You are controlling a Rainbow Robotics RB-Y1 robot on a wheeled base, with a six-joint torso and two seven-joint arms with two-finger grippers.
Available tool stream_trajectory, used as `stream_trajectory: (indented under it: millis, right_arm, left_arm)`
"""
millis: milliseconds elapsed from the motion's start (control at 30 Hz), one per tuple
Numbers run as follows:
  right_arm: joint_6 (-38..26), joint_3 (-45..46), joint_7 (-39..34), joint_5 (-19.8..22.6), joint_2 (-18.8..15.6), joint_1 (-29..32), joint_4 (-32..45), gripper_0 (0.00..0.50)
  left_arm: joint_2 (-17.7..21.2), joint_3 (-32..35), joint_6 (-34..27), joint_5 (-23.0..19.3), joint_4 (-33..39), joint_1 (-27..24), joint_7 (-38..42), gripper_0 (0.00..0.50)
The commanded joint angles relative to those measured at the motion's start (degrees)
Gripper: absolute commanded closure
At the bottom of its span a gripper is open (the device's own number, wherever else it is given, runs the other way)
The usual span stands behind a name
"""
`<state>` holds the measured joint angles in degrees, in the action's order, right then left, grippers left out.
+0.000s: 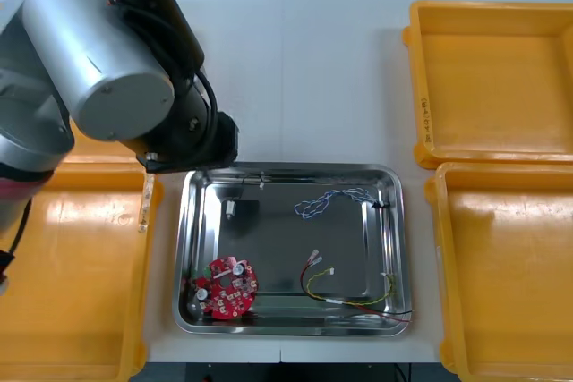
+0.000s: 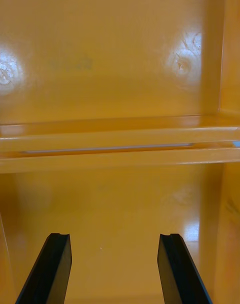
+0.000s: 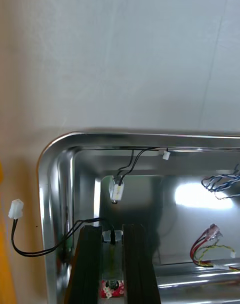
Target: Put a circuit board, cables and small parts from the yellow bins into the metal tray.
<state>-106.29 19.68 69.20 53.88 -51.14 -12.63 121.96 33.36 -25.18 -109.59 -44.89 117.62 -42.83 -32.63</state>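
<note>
Our right gripper (image 2: 115, 239) hangs open and empty over a bin (image 2: 120, 84), well away from the work. Our left gripper (image 3: 112, 230) sits low over a corner of the tray (image 3: 44, 194), fingers pinched on a black cable (image 3: 62, 240). The cable runs sideways from the fingers across the rim, so its white plug (image 3: 16, 209) hangs outside; we think it must move inward.

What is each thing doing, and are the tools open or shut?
Left tool: shut on the black cable.
Right tool: open, above a yellow bin.
Black cable: held in the air over the metal tray's rim.
Circuit board: flat in the tray.
Blue and white cable: in the tray.
Red and yellow cable: in the tray.
</note>
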Motion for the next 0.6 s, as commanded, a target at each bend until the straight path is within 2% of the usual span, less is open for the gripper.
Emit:
stream_trajectory:
  millis: [33, 100, 300, 600]
  right_arm:
    - [0.0, -0.2, 1.6, -0.2, 0.1, 0.4, 1.4, 0.000]
    - [0.0, -0.2, 1.6, -0.2, 0.1, 0.4, 1.4, 0.000]
    - [0.0, -0.2, 1.6, -0.2, 0.1, 0.4, 1.4, 0.000]
    - [0.0, -0.2, 1.6, -0.2, 0.1, 0.4, 1.4, 0.000]
  left_arm:
    - [-3.9, -1.1, 0.1, 5.6, 2.3, 3.6, 3.4, 0.499]
    - [-4.4, -2.9, 0.7, 8.2, 2.3, 3.9, 3.5, 0.496]
    - [-5.8, -6.9, 2.6, 11.2, -0.5, 3.9, 3.5, 0.498]
    - [-6.9, -9.8, 4.6, 13.2, -3.5, 3.9, 3.6, 0.498]
